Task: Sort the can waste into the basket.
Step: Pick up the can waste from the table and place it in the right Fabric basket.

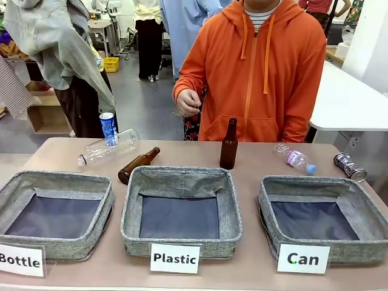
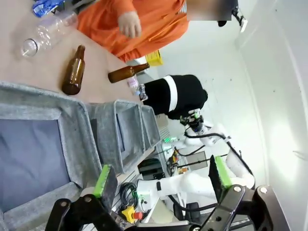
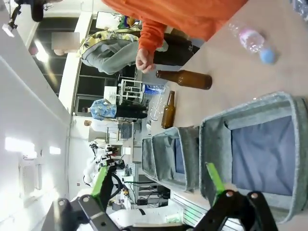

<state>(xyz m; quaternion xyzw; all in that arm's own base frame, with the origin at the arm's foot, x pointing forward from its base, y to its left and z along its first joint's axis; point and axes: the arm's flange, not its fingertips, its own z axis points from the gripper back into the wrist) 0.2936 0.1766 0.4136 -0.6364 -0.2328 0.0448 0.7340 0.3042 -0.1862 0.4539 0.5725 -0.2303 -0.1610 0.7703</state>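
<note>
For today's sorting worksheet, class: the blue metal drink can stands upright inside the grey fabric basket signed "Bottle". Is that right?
Not quite. The front view shows the blue metal drink can standing upright on the pale table, beyond the grey fabric basket signed "Bottle", not inside it.

Shiny printed metal on the blue can (image 1: pixel 108 127), far left, and on the silver can (image 1: pixel 350 166), far right. Rough grey woven cloth around the Can basket (image 1: pixel 315 182), smooth dark matt lining inside. Glossy brown glass on the upright bottle (image 1: pixel 228 145); clear, ridged plastic on the left bottle (image 1: pixel 115 147). Smooth matt beige on the tabletop (image 1: pixel 254 176).
</note>
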